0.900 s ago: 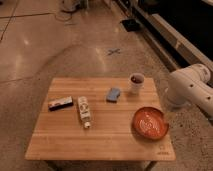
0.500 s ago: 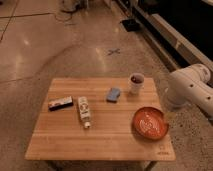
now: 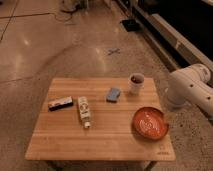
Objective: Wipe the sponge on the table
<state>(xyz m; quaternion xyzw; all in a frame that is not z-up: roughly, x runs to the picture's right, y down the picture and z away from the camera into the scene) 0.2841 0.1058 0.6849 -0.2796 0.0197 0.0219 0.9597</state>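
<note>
A square light wooden desk with a plank-grained top was seen standing on a polished speckled floor. The sponge, a small blue block, was laid flat on the desk, near the far edge and a little right of the middle, with nothing touching it. Just to its right, towards the far right corner, a pale mug with a dark inside was set upright, close to the sponge but apart from it. An orange plate with a pale pattern was placed near the right edge, towards the near right corner. A dark flat box with a pale label was found near the left edge. Between that box and the sponge a pale tube was laid on its side, its length running from far to near.

The robot's white arm was seen beside the right edge of the desk, level with the mug and the plate, above the floor and not over the top. The hand was not caught by the camera, the arm being cut off by the right border, so whether it was wide or narrow could not be told. A blue cross was marked on the floor beyond the far edge.
</note>
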